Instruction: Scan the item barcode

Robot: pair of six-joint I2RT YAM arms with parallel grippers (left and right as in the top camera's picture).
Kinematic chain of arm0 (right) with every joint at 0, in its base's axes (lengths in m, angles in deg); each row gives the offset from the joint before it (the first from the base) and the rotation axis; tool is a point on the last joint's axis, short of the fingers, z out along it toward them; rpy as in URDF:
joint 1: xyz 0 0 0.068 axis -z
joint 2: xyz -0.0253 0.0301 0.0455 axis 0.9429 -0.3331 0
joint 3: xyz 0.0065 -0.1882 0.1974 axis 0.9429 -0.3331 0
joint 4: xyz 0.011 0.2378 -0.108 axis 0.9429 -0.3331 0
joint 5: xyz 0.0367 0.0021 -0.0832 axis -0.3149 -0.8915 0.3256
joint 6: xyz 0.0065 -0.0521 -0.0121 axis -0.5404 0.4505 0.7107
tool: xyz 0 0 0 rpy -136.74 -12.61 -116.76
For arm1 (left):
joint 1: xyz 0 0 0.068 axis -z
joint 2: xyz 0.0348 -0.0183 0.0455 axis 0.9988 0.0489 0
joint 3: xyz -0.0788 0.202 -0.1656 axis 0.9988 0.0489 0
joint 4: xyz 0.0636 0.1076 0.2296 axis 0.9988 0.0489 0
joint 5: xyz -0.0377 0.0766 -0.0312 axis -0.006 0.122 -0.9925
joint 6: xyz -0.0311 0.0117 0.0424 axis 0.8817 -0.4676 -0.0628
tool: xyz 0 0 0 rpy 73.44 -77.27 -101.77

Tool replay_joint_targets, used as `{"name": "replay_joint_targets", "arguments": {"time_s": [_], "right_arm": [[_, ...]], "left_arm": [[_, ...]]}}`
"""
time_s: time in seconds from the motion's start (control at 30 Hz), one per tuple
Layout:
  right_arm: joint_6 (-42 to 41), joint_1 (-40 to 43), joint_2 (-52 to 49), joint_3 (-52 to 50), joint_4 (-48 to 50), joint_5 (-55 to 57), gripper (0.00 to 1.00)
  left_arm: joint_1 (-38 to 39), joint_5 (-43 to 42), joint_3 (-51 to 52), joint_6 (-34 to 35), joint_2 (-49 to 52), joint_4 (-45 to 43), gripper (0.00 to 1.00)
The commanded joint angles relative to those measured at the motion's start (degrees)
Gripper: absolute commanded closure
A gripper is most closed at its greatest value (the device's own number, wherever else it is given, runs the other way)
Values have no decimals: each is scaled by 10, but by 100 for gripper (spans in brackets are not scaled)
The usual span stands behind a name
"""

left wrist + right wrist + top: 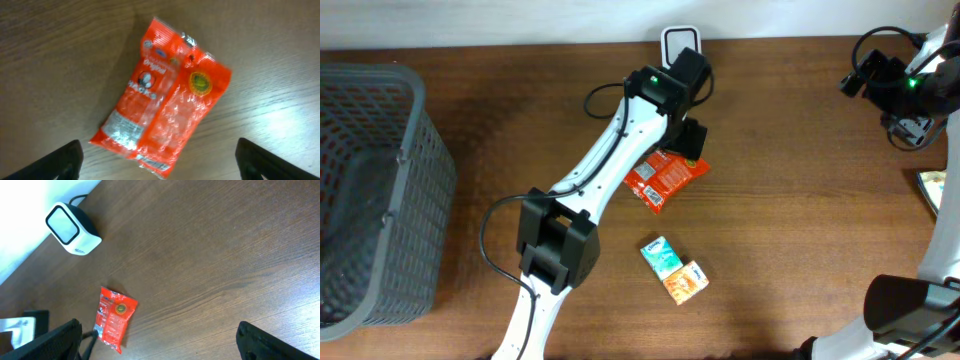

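a: which step?
b: pickup, i'd say. the orange packet (665,178) lies on the table (800,200), on the near side of the scanner (679,42). left tool (160,162) hangs open above it; right tool (157,340) is open, empty.
a: next?
b: grip it, then face it to the scanner.

The snack packet (665,178) is laid flat on the table (800,200). The scanner (678,42) is set behind it at the far edge. Two small cartons (660,254) are placed in front, touching each other. A basket (370,190) is stood far left.
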Motion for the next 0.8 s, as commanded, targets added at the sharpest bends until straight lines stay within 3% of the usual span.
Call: {"name": "replay_joint_targets", "arguments": {"time_s": [0.0, 0.03, 0.13, 0.27, 0.3, 0.33, 0.4, 0.5, 0.57, 0.67, 0.77], "right_arm": [[-4, -3, 2, -2, 1, -2, 1], [-4, -3, 2, -2, 0, -2, 1], [-4, -3, 2, -2, 1, -2, 1], [-4, -3, 2, -2, 1, -2, 1], [-4, -3, 2, -2, 0, -2, 1], [-4, -3, 2, -2, 0, -2, 1], [-4, -3, 2, -2, 0, -2, 1], [-4, -3, 2, -2, 0, -2, 1], [-4, -3, 2, -2, 0, -2, 1], [-4, -3, 2, -2, 1, -2, 1], [-4, -3, 2, -2, 0, -2, 1]], "left_arm": [[14, -66, 49, -152, -3, 24, 1], [36, -60, 84, -185, -3, 1, 1], [91, 140, 152, -174, -2, -95, 1], [103, 223, 220, -169, -2, -166, 5], [102, 223, 232, -169, -2, -174, 14], [100, 223, 235, -169, -2, -180, 47], [97, 223, 235, -169, -2, -183, 67], [87, 178, 254, -169, 0, -197, 70], [87, 156, 252, -150, -2, -192, 100], [87, 136, 183, -100, -19, -131, 100], [78, -90, 94, -100, -74, -94, 100]]}}
